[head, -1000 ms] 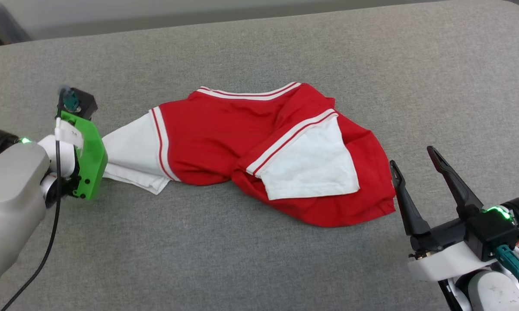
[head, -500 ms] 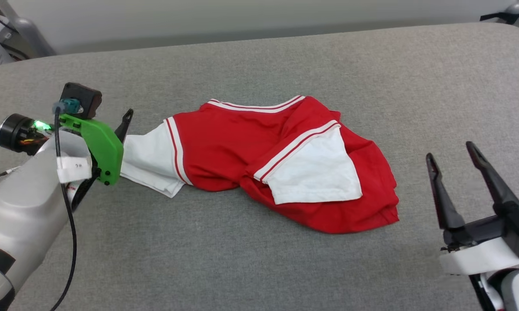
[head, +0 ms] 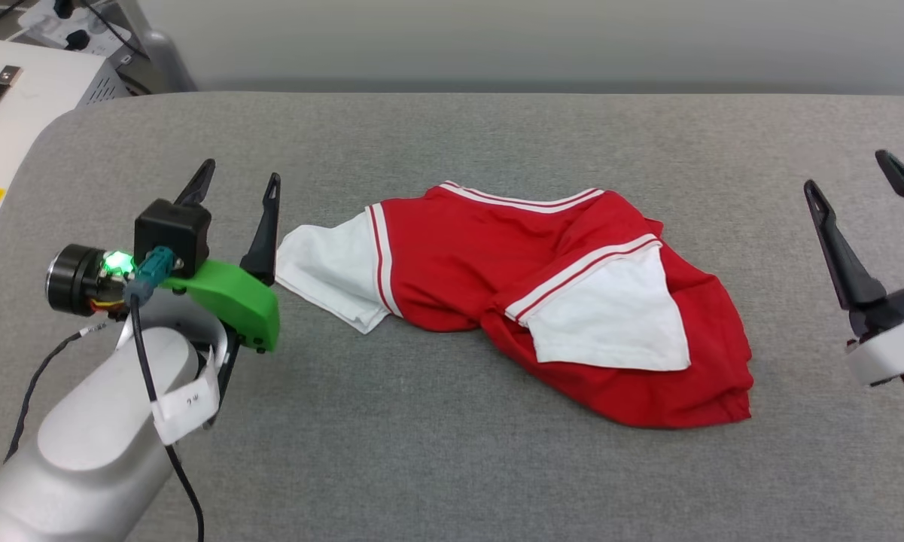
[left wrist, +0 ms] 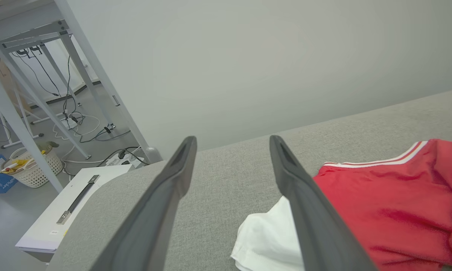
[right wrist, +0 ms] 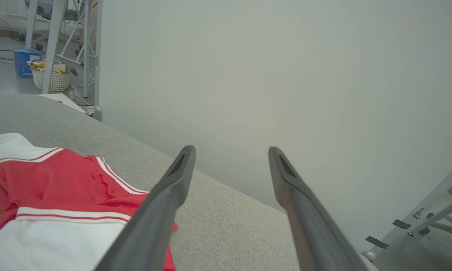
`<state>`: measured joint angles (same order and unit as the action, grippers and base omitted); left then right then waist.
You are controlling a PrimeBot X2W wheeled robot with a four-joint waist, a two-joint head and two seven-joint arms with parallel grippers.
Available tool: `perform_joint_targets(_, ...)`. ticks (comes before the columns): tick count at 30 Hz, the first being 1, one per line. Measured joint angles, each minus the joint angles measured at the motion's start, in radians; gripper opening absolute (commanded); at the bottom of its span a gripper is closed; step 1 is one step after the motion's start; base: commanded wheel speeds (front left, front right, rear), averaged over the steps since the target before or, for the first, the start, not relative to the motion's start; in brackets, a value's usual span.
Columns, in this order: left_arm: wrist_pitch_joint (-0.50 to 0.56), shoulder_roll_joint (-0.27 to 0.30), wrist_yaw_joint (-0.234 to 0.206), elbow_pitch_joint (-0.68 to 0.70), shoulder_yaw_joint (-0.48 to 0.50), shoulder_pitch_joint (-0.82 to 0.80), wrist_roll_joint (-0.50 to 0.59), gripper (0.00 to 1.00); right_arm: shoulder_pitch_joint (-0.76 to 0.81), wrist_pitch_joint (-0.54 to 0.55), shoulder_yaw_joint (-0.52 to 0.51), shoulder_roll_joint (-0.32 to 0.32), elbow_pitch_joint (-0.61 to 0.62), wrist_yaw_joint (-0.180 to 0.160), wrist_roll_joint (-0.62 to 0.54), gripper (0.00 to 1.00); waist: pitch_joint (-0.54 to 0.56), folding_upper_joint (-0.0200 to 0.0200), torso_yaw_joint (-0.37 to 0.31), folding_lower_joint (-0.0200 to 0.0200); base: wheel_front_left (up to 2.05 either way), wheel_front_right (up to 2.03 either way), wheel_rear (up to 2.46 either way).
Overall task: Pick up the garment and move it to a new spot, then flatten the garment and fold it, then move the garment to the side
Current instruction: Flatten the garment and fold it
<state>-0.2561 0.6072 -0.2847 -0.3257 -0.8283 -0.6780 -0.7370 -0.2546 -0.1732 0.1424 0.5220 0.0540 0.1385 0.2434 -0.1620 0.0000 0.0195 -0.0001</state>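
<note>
Our right gripper (head: 846,169) is cut off by the head view's edge: its outer finger and white base run out of frame. In the left wrist view, the finger (left wrist: 305,210) nearer the garment (left wrist: 380,199) covers part of the white sleeve (left wrist: 263,237), and the frame crops the red body beyond it. The tag (head: 184,399) behind our left gripper (head: 241,169) carries writing too small for us to read.
</note>
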Motion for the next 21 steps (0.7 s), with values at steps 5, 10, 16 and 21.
perform_joint_targets(5, 0.0, -0.017, -0.049, 0.122, 0.114, 0.125, 0.123, 1.0, -0.165, 0.174, 0.154, 0.144, -0.041, 0.0, 0.18, 1.0, -0.014, 0.0, 0.04, 0.0, 0.0, 0.0, 0.0)
perform_joint_targets(10, 0.0, -0.074, -0.056, 0.179, 0.184, 0.213, 0.216, 1.0, -0.334, 0.402, 0.337, 0.259, -0.084, 0.0, 0.337, 1.0, -0.047, 0.0, 0.071, 0.0, 0.0, 0.0, 0.0)
perform_joint_targets(16, 0.0, -0.145, -0.044, 0.203, 0.245, 0.265, 0.306, 1.0, -0.539, 0.764, 0.505, 0.312, -0.151, 0.0, 0.532, 1.0, -0.102, 0.0, 0.108, 0.0, 0.0, 0.0, 0.0)
perform_joint_targets(21, 0.0, -0.211, -0.018, 0.218, 0.301, 0.267, 0.37, 1.0, -0.694, 0.937, 0.602, 0.305, -0.205, 0.0, 0.588, 1.0, -0.157, 0.0, 0.139, 0.0, 0.0, 0.0, 0.0)
